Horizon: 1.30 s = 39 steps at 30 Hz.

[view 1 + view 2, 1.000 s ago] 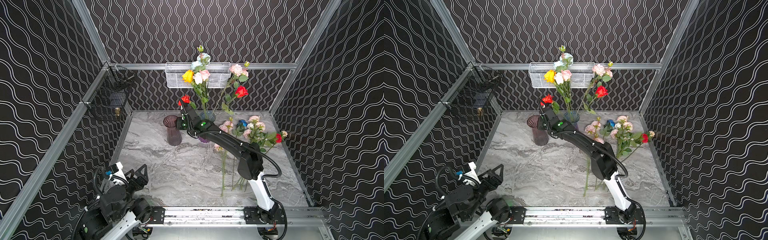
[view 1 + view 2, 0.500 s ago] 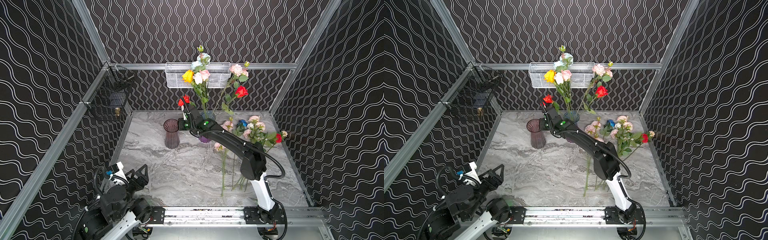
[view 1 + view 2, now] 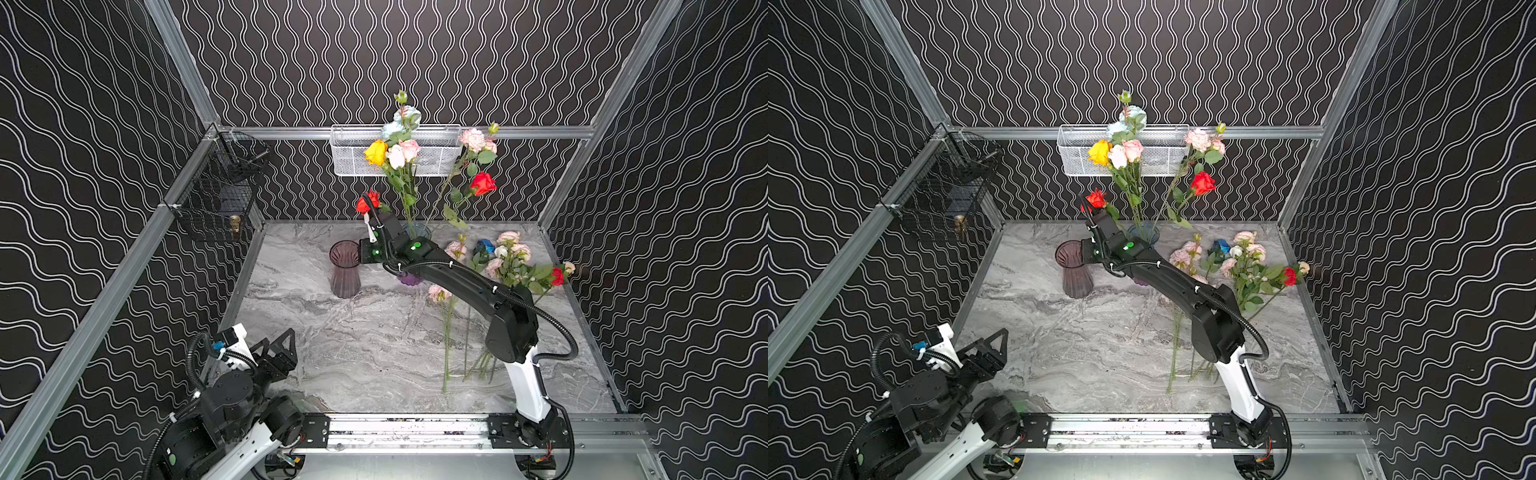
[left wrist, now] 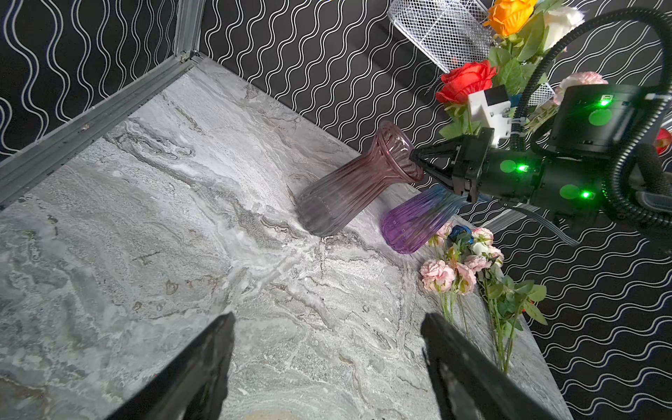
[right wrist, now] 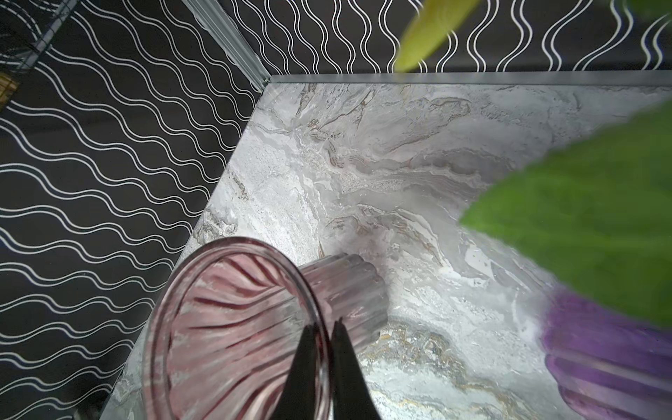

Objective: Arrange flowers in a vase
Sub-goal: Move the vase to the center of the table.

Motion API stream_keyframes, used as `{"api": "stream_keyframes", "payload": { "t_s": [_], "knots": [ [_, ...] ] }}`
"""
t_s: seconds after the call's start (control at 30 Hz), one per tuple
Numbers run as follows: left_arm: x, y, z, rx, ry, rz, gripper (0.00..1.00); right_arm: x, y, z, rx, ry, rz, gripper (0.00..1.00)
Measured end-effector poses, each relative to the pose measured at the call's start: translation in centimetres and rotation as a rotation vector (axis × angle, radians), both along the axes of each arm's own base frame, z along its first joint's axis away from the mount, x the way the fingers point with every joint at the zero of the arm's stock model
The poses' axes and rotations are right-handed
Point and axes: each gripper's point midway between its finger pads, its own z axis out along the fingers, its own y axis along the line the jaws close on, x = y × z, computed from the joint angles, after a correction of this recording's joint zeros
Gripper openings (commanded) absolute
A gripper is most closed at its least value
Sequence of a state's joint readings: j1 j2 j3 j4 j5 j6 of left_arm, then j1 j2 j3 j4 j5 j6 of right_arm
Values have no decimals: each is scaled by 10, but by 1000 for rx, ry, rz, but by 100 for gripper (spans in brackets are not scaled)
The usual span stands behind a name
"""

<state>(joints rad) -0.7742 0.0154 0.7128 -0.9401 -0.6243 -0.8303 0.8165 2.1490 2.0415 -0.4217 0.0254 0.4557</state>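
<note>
Flowers [image 3: 513, 266]: loose pile lies on table [image 3: 353, 353] to the right of right gripper [image 5: 324, 325]; others stand in purple vase [image 4: 411, 225] just beside it. Right gripper pinches pink vase [image 3: 344, 270] rim, jaws nearly together, likely to shift it. Left gripper [image 4: 327, 320] wide open, empty.

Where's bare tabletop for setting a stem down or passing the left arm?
Free: mid table between pink vase, left gripper and the loose flowers; also the back-left corner behind that vase. Crowded: the right side, and back centre around purple vase and right arm.
</note>
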Motion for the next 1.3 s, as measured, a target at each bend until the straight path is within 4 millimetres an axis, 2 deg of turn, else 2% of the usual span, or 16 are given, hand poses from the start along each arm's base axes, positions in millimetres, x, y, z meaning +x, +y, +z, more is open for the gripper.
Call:
{"api": "stream_keyframes", "payload": {
  "t_s": [0.3,0.63,1.07,1.3],
  "knots": [
    [0,0,0,0,0,0,84,-7,-1,2,5,19,14,1],
    [0,0,0,0,0,0,84,-26,-7,7,-7,47,41,0],
    [0,0,0,1,-2,-1,84,-64,-41,1,-31,82,57,0],
    [0,0,0,1,-2,-1,84,-92,-73,5,-39,86,52,0]
  ]
}}
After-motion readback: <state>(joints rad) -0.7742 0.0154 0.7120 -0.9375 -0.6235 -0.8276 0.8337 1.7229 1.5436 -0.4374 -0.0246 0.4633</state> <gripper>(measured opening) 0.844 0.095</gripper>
